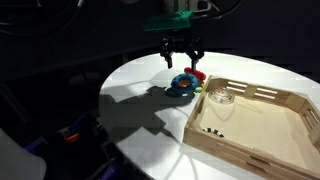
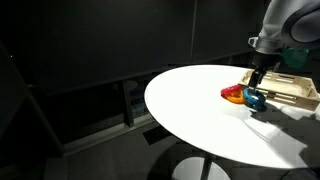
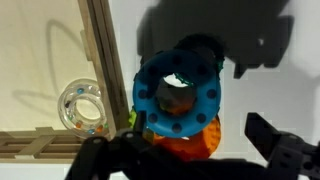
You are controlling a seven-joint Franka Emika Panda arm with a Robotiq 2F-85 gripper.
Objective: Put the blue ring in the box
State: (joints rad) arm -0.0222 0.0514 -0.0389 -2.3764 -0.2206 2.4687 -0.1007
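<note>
The blue ring [image 3: 150, 95] lies on the white round table, stacked on an orange ring [image 3: 195, 142]. It shows in both exterior views [image 1: 181, 87] [image 2: 256, 99]. My gripper [image 1: 182, 58] [image 2: 257, 78] hangs just above it, open and empty. In the wrist view its fingers [image 3: 175, 140] stand on either side of the ring stack without touching it. The box [image 1: 215, 140] [image 2: 296, 90] is a light-wood tray next to the rings; its wall [image 3: 100, 60] runs along the left of the wrist view.
A red ring [image 1: 198, 76] and a bit of green [image 3: 130, 120] lie by the blue ring. A clear ring [image 3: 82, 105] [image 1: 219, 99] sits in a corner of the box. The table's edge [image 1: 130, 140] drops off to a dark floor.
</note>
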